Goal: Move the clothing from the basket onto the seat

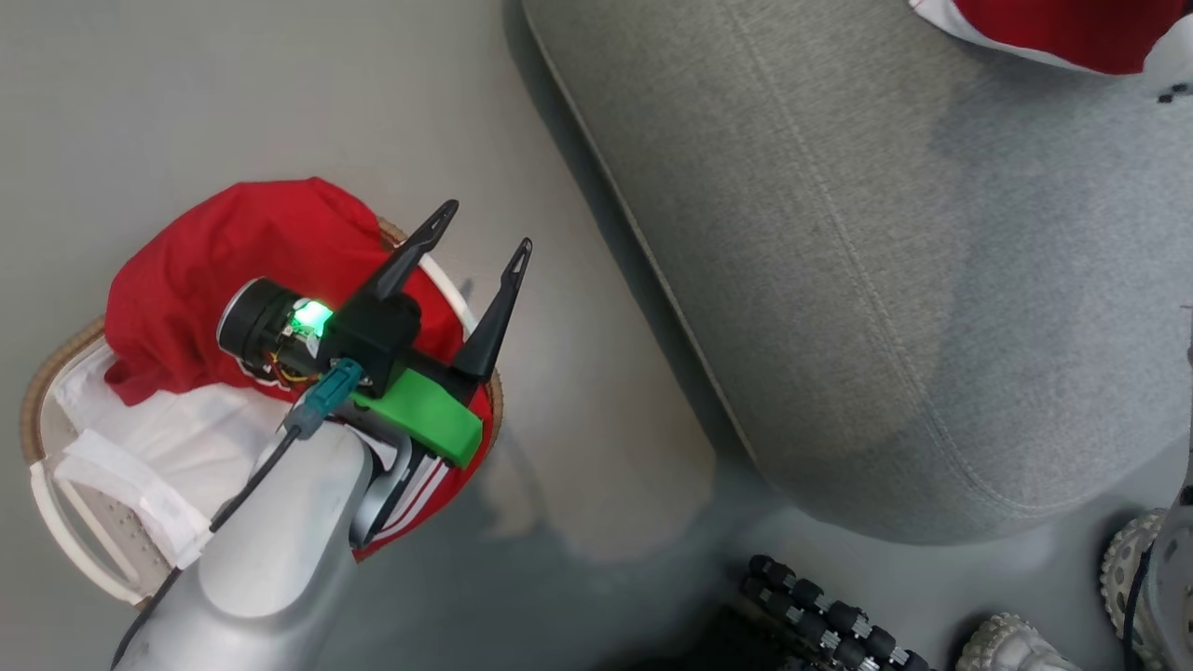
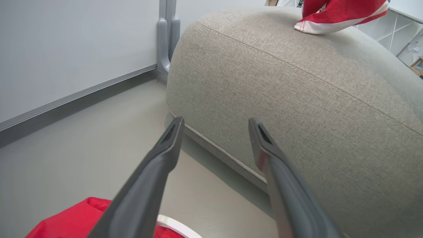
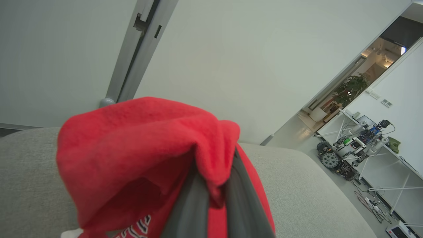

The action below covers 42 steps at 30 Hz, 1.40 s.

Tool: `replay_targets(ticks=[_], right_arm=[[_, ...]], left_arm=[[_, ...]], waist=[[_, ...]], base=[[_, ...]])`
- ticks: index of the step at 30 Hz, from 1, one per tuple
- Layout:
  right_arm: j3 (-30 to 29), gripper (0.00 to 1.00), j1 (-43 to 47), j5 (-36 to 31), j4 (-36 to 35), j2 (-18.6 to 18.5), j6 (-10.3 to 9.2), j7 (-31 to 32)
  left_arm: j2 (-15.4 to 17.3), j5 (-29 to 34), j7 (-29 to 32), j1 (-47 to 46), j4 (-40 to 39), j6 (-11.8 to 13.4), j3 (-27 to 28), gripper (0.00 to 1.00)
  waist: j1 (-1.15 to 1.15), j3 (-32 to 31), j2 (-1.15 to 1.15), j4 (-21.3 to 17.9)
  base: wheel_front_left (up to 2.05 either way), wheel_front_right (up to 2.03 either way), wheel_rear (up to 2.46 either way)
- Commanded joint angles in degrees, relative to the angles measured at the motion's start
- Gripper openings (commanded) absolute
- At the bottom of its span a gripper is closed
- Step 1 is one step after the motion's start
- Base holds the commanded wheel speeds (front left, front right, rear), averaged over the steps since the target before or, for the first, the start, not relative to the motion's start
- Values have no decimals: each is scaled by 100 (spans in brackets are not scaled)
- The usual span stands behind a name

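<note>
As seen from left pincer (image 1: pixel 489 225): seat (image 1: pixel 839 280) ahead and to the right, rounded edge near, floor strip (image 1: pixel 578 373) between, so open room to swing across. Basket (image 1: pixel 56 391) right underneath, brown rim just below fingertips (image 1: pixel 450 207). Jersey (image 1: pixel 233 252) heaped in it, back under the wrist; likely next pick, hence pincer spread wide, holding nothing. Right pincer (image 3: pixel 214 195) pinched nearly closed on second jersey (image 3: pixel 142 138), cloth draped over its tips above seat, probably for set-down.

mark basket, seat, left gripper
basket (image 1: pixel 31 410): head view, brown woven rim, left side.
seat (image 1: pixel 839 280): head view, top face of the grey cushion.
left gripper (image 1: pixel 489 224): head view, midway between its open fingertips.
</note>
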Motion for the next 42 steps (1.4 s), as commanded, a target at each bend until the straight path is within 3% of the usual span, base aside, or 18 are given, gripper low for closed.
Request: replay_targets(ticks=[1,6,7,8,9,17,27,33,42], right_arm=[[-148,0,-171,-113,165,-52,-8,-14],[-759,0,-386,-383,654,141,-8,-14],[-831,4,-365,-435,689,206,-8,-14],[-874,45,-333,-446,653,264,-8,-14],[-938,100,-224,-449,638,322,-8,-14],[-724,100,817,-225,66,507,-8,-14],[294,100,1834,681,-846,629,-8,-14],[1219,100,2282,926,-997,623,-8,-13],[1694,100,2929,1330,-1002,801,-8,-14]], left_arm=[[50,-49,4,-170,-45,-18,2,100],[76,-80,3,-316,-34,-18,-4,100],[67,-89,4,-326,-17,-18,10,100],[55,-94,3,-327,-1,-18,20,100],[36,-101,3,-315,31,-18,45,100],[-135,-117,3,101,244,-19,415,100],[-478,5,3,806,451,-17,1192,100],[-701,153,4,1224,532,-18,1740,100],[-939,389,4,1747,664,-18,2518,100]], waist=[[0,496,0,485],[0,624,0,623],[0,625,0,644],[0,612,0,663],[0,582,0,681],[0,17,0,772],[0,-1006,0,1033],[0,-1519,0,1319],[0,-2139,0,1759]], base=[[0,0,0],[0,0,0],[0,0,0],[0,0,0],[0,0,0],[0,0,0],[0,0,0],[0,0,0],[0,0,0]])
